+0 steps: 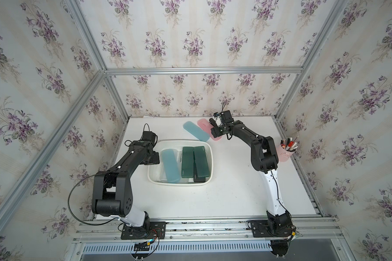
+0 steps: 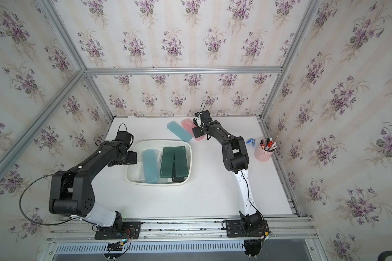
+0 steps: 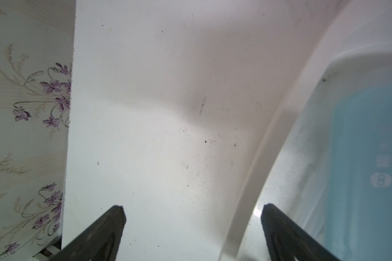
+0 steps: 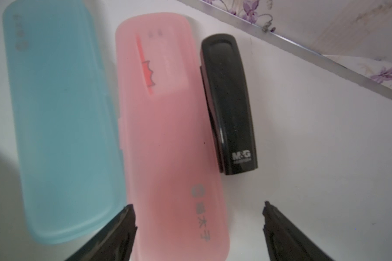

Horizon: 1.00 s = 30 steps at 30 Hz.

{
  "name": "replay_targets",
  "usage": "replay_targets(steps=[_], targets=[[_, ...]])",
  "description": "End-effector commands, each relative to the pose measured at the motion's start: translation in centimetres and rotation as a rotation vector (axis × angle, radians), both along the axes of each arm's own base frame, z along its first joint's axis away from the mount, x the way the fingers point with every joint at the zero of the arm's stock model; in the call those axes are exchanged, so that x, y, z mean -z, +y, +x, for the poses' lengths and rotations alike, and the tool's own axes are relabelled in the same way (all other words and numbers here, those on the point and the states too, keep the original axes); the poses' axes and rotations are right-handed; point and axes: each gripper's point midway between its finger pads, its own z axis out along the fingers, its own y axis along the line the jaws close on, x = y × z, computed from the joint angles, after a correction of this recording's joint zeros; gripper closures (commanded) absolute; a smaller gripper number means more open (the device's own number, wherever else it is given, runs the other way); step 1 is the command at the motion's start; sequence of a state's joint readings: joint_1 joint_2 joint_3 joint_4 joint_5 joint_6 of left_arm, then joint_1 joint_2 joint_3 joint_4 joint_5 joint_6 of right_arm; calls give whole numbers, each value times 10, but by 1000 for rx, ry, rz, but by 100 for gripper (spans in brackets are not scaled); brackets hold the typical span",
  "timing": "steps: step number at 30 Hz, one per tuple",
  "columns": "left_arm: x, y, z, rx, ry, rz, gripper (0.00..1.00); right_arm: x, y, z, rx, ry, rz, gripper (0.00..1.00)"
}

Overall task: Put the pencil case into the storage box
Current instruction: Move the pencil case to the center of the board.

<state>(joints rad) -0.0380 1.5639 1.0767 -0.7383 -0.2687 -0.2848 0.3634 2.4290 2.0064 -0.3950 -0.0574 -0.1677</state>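
Right wrist view: right hand (image 4: 198,205) open, fingers (image 4: 122,226) wide apart, nothing gripped. Directly below it, flat on the white bench (image 4: 315,158), the pink pencil case (image 4: 168,135), with its near end between the two fingers as seen from this camera. Whether touched by the fingers or not, impossible to tell; near part blurred. Along one long side of it, the blue pencil case (image 4: 61,113), parallel, with only a thin gap between; one fingertip above that gap. Along the other long side, a black stapler (image 4: 229,101), very close, maybe touching, not clear.

Both top views: same hand above the end of the pink pencil case that points toward the storage box (image 1: 181,141). Both loose cases at the far part of the bench, outside the box, near its far rim. Inside the box already: a second blue pencil case (image 1: 170,166), two dark green pencil cases (image 1: 187,161) side by side, and a black thing (image 1: 199,179) partly under them.

Left wrist view: left hand (image 3: 192,206) also open and empty, just beside the box, one finger over bare bench, the other over the edge of the box.

At the right edge of the bench, well apart from the cases, a pink cup (image 1: 286,153) full of pens; in a top view, a small blue clip (image 2: 251,141) near it.
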Motion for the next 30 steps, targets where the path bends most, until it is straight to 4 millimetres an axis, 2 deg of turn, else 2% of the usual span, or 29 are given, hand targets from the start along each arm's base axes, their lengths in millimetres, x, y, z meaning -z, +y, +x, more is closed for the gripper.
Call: replay_targets(steps=[1,5,10,13,14,16,23,28,29,30], targets=[[1,0,1,11,0,1,1,7,4,-3,-46,22,23,11],[3,-1,2,11,4,-2,1,14,11,-6,-79,41,47,11],[3,-1,2,14,4,-3,1,13,20,-6,-107,50,91,11],[3,-1,2,15,4,-3,1,19,19,-5,-103,81,68,11],[2,-1,3,15,0,-5,1,34,17,-7,-98,112,48,11],[2,-2,4,15,-6,-12,1,41,15,-10,-89,134,27,12],[3,-6,5,25,-14,-31,1,53,5,-20,-44,187,-3,17],[2,-8,7,34,-20,-46,1,55,-1,-28,-18,207,-18,23],[1,-9,7,35,-24,-48,1,41,-2,-29,-15,187,-14,24],[0,-9,7,37,-29,-50,1,39,-4,-33,-10,192,-17,24]])
